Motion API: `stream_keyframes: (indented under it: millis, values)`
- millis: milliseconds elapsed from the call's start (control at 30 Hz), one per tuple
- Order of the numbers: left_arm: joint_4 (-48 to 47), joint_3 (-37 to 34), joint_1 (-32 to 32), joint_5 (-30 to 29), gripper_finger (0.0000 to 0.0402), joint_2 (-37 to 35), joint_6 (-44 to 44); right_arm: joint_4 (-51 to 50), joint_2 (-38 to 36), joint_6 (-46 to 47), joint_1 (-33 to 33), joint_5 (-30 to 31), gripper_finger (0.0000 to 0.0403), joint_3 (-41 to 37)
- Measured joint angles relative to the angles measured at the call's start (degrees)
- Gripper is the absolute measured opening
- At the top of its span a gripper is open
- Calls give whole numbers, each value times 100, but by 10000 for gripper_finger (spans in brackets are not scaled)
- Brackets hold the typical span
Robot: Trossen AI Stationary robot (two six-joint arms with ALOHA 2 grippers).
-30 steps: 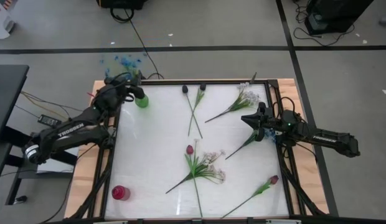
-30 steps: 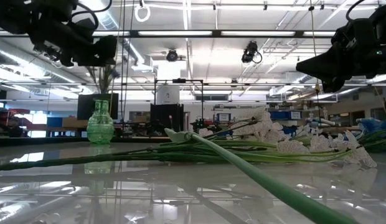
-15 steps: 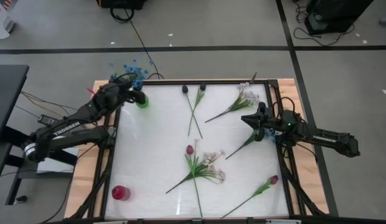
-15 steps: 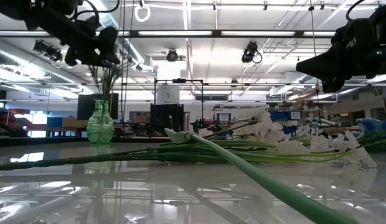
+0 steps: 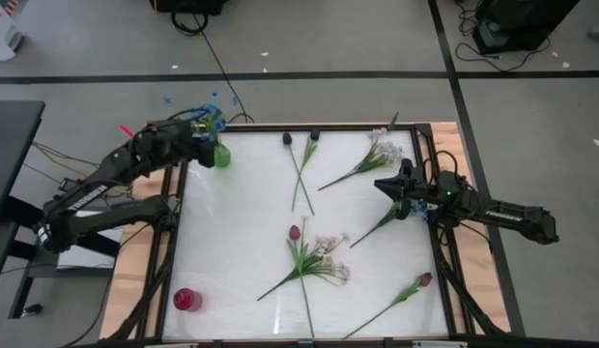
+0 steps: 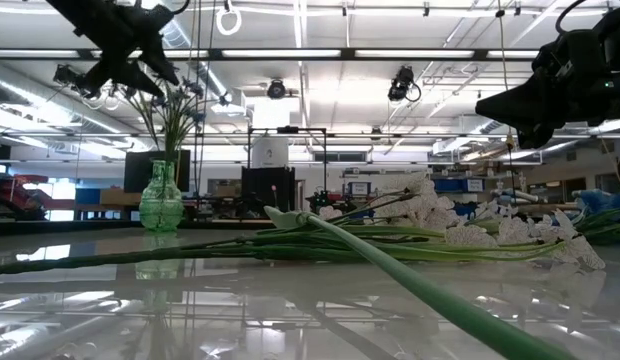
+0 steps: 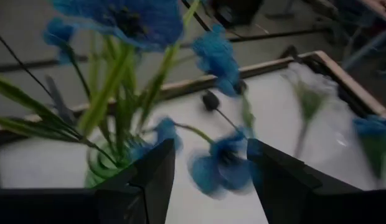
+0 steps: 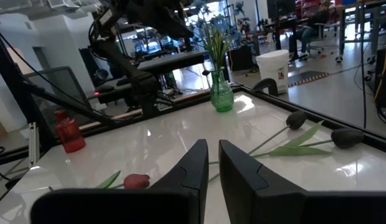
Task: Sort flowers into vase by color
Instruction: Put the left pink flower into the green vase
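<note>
Blue flowers (image 5: 205, 111) are standing in the green vase (image 5: 220, 155) at the tabletop's (image 5: 242, 232) far left corner.
The left pincer (image 5: 205, 147) is hovering just above the vase, fingers parted and gripping nothing, blue blossoms between them. The right pincer (image 5: 385, 184) is hanging well across from the vase near the right edge, nearly closed and empty. White, pink and dark-budded flowers (image 5: 304, 253) are lying spread across the middle, well clear of the vase.

Open-plan robotics lab: exposed ceiling ducts (image 6: 190, 40), strip lights (image 6: 290, 53), other equipment racks (image 6: 270, 165), floor cables (image 5: 217, 63).
</note>
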Motion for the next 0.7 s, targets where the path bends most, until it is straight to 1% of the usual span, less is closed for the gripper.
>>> stream_keyframes:
  millis: [233,333,400,533,700]
  values:
    - [-1045,671,-26,563,177,-2,-181,0,0,2,-1,0,49,1]
    - [-1323,703,-247,905,169,2,-480,0,-1,1,0,0,49,1]
    - [-1469,700,-497,984,165,73,-614,0,1,2,-2,0,49,1]
    - [-1355,700,-1138,980,162,401,-893,0,0,1,-2,0,49,-1]
    - [-593,696,-1892,983,162,902,-1143,0,-1,2,-2,0,49,1]
